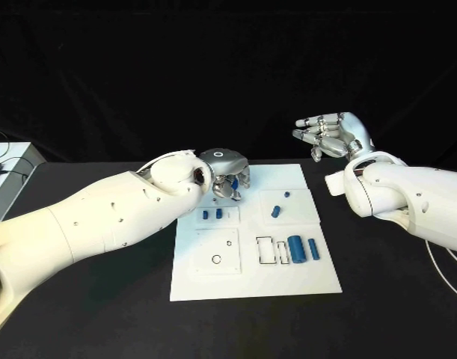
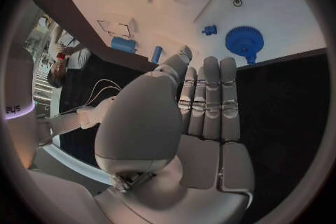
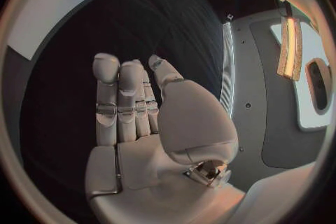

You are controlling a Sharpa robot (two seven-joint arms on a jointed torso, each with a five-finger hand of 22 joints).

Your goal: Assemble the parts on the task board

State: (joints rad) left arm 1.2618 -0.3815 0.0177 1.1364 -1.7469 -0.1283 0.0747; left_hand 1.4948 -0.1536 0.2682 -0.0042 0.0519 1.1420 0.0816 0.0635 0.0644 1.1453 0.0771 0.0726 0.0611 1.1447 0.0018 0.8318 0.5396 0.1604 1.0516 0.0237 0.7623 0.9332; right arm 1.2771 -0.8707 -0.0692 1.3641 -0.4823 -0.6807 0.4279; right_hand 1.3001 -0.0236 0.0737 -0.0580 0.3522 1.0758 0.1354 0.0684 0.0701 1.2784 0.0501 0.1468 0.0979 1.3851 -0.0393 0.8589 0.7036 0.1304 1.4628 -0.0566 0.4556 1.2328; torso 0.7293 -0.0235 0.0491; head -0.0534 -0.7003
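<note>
The left hand hangs over the far left corner of the task board, fingers straight and side by side, holding nothing. The right hand is raised beyond the board's far right corner, fingers together and empty. Blue parts lie near the board's right edge, with a blue gear near its far edge.

Head camera looks down at the task board; wrist cameras (fisheye) share it.
</note>
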